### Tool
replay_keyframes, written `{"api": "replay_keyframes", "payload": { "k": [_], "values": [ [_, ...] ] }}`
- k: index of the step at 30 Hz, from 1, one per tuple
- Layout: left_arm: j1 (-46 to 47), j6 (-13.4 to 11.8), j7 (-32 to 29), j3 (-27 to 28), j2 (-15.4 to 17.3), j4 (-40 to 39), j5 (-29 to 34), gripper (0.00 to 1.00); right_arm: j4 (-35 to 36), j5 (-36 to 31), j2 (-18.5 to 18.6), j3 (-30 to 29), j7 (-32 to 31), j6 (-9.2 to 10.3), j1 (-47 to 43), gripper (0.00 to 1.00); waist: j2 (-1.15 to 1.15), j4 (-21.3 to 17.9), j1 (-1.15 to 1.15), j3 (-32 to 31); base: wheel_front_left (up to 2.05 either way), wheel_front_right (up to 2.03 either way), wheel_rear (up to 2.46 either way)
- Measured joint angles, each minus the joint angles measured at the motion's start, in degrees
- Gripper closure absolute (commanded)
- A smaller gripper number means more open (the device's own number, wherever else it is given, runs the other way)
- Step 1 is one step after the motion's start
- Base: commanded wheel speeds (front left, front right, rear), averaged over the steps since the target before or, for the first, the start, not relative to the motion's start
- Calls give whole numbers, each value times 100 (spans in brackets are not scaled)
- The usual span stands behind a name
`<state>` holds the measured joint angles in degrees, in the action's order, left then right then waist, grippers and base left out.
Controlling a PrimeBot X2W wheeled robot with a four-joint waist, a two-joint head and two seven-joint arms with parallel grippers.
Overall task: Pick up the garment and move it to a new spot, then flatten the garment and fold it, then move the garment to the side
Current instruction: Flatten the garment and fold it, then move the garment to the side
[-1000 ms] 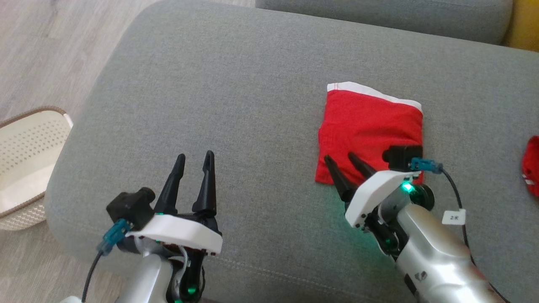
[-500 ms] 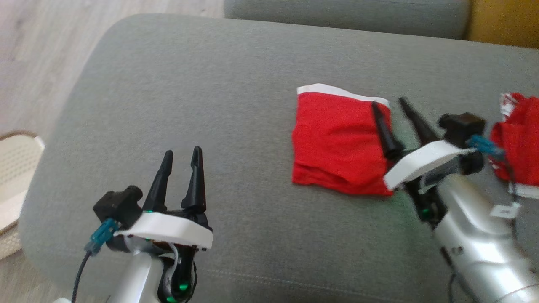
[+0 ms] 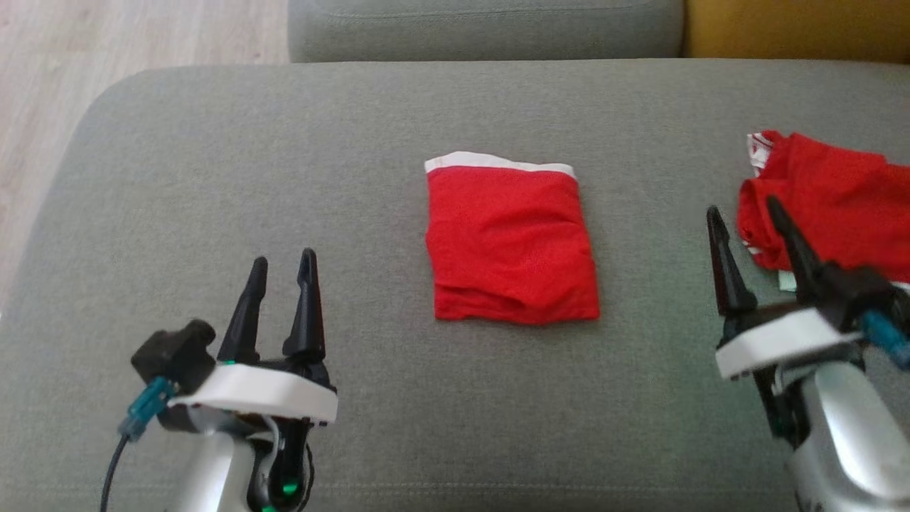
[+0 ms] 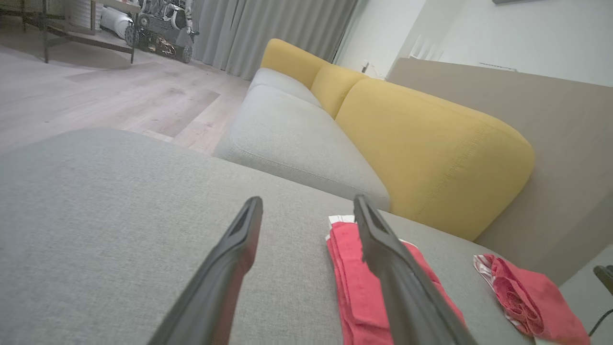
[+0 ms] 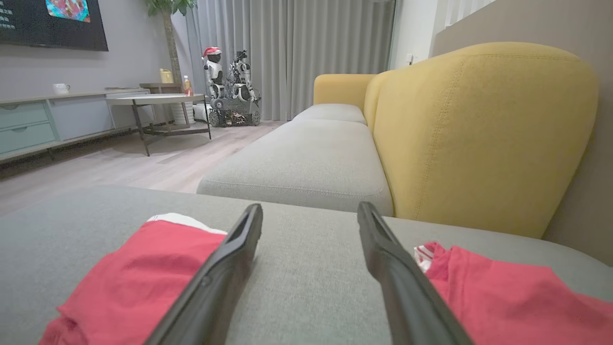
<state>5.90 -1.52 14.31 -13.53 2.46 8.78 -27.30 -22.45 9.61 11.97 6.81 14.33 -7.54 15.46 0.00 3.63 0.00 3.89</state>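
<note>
two grippers are held spread and empty: left gripper (image 3: pixel 284 257) over bare sofa cushion (image 3: pixel 284 156), right gripper (image 3: pixel 741 206) set beside the crumpled red garment (image 3: pixel 832 192) (likely next); the folded red garment (image 3: pixel 512 249) is laid mid-cushion.

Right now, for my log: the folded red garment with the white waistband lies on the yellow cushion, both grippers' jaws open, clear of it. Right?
No: the head view shows the folded red garment with the white waistband on the grey fabric cushion. The left gripper and right gripper do have jaws open, clear of it.
</note>
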Motion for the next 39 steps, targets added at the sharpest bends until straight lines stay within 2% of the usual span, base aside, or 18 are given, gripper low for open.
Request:
{"api": "replay_keyframes", "payload": {
  "k": [7, 19, 28, 39],
  "values": [
    [-240, 56, -1, 140, 1, 92, 0, 0, 556, -492, -416, -603, 3, 0, -652, 0, 0, -155, 0, -59, 0, 0, 0],
    [-322, 56, -1, 69, 2, 92, 32, 0, 676, -638, -580, -709, 3, 1, -797, 0, 0, -87, 0, 3, 0, 0, 0],
    [-129, 49, -1, -156, 3, 74, 22, 0, 512, 66, -554, -303, -216, 1, -393, 0, 0, 184, 0, 364, 0, 0, 0],
    [264, -9, 0, -457, -2, 54, -69, 0, -263, 1385, -388, 12, -1271, 1, 473, 0, 0, 756, 0, 984, 0, 0, 0]
  ]
}}
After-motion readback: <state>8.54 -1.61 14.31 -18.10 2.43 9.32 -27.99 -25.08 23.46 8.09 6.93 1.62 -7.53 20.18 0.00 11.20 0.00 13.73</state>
